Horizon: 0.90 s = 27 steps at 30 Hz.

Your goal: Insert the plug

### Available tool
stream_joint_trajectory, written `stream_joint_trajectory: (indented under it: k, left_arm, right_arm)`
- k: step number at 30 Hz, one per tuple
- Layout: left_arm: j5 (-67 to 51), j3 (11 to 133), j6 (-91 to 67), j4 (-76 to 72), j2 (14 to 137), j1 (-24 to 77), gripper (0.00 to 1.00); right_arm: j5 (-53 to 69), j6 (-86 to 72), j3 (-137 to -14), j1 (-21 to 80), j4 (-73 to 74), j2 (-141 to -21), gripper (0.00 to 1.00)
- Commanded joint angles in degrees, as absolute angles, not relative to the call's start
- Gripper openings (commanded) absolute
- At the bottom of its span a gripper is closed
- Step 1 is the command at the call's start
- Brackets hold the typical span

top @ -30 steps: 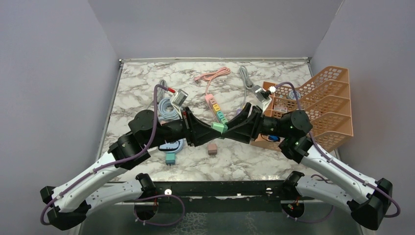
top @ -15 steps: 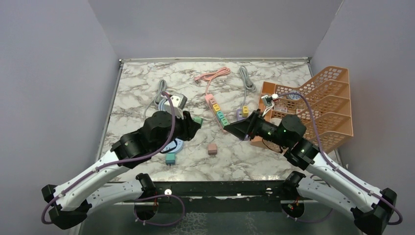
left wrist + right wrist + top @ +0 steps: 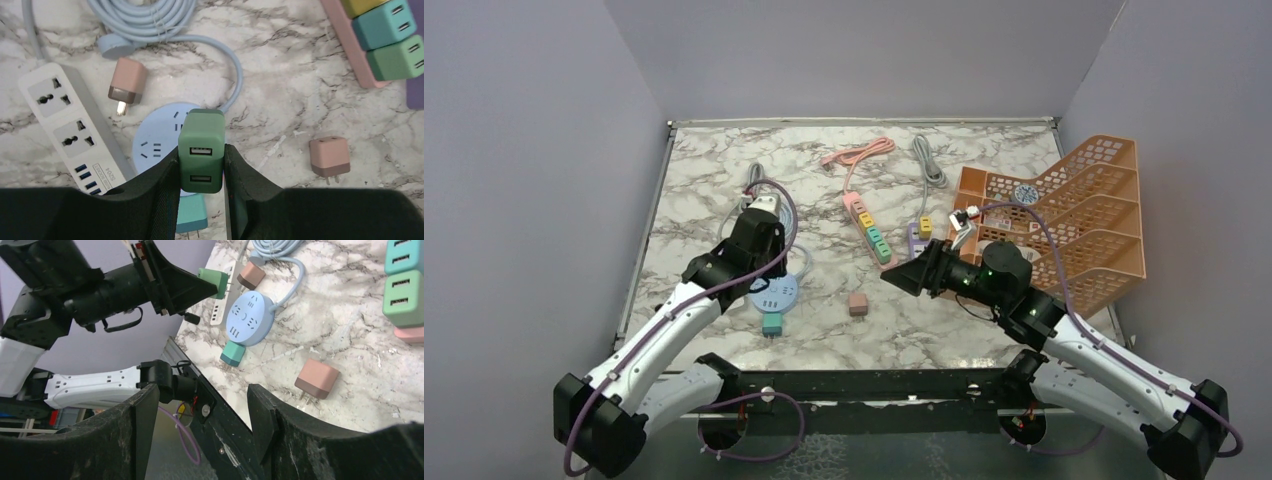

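I've swung the left fingers (image 3: pixel 162 192), clamped on the green plug (image 3: pixel 201 150), frame-left over the round socket (image 3: pixel 155 142) (right fingers (image 3: pixel 142 425) apart).

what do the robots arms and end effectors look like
The left arm and right arm have white lower links, black joints and a purple cable looping alongside. The left end effector and right end effector are black, each with two wedge-shaped fingers.

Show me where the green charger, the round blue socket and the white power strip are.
green charger (image 3: pixel 201 132): left wrist view, face above its USB ports.
round blue socket (image 3: pixel 249 319): right wrist view, centre of its top.
white power strip (image 3: pixel 65 116): left wrist view, between its two outlets.
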<state>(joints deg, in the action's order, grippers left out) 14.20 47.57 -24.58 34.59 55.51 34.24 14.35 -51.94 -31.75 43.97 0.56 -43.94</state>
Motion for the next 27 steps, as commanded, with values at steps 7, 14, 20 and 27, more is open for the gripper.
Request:
stream_joint_trajectory:
  k: [7, 14, 20, 27]
  left_arm:
    - [3.6, 41.2, -29.2, 33.9, 55.6, 26.0, 0.0]
    - [2.5, 40.9, -29.6, 35.4, 57.2, 25.8, 0.0]
    - [4.0, 41.0, -31.1, 37.2, 58.4, 25.8, 0.0]
    - [5.9, 40.9, -32.4, 37.5, 60.8, 25.8, 0.0]
  right_arm:
    - [15.8, -54.4, -27.8, 44.2, -1.2, -38.9, 0.64]
    - [15.7, -55.1, -26.1, 44.2, -1.1, -36.4, 0.64]
    - [16.6, -54.5, -26.2, 44.2, -1.8, -36.8, 0.64]
    - [16.6, -54.1, -25.8, 44.2, -2.2, -37.0, 0.64]
